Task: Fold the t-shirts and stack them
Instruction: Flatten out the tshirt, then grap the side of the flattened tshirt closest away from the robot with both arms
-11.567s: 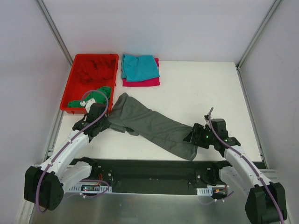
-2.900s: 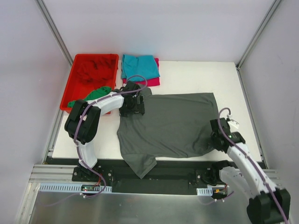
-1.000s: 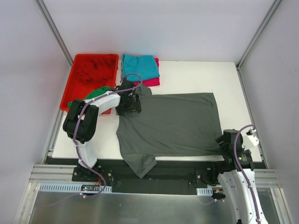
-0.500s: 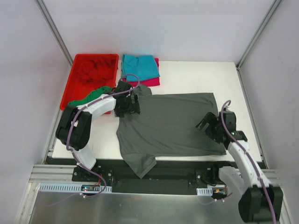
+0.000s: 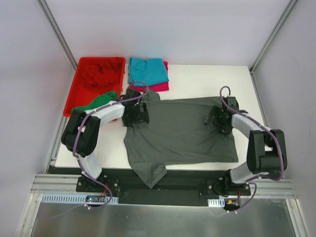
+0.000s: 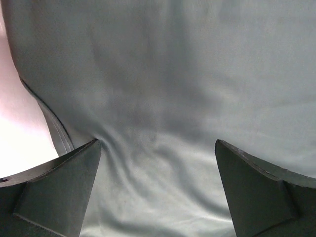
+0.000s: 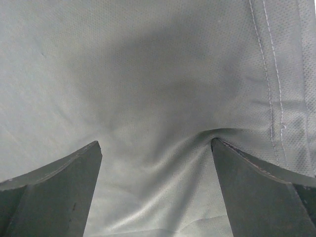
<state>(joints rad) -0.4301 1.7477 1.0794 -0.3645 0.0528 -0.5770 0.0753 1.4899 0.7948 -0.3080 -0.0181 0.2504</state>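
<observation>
1 dark grey t-shirt (image 5: 180, 136) is spread flat at the middle of the table (image 5: 207, 79). The left gripper (image 6: 158, 165) is set on its far left corner, the right gripper (image 7: 155, 165) near its far right corner, both spread wide. A teal t-shirt (image 5: 147, 70) is stacked on a magenta t-shirt (image 5: 150, 88) at the far edge.

On white table (image 5: 207, 79): grey t-shirt (image 5: 182, 133), red bin (image 5: 72, 94), shirt stack (image 5: 148, 74)

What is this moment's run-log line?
dark grey t-shirt: spread | left fingers: open at its far shoulder | right fingers: open at its hem | teal t-shirt: folded on magenta t-shirt
</observation>
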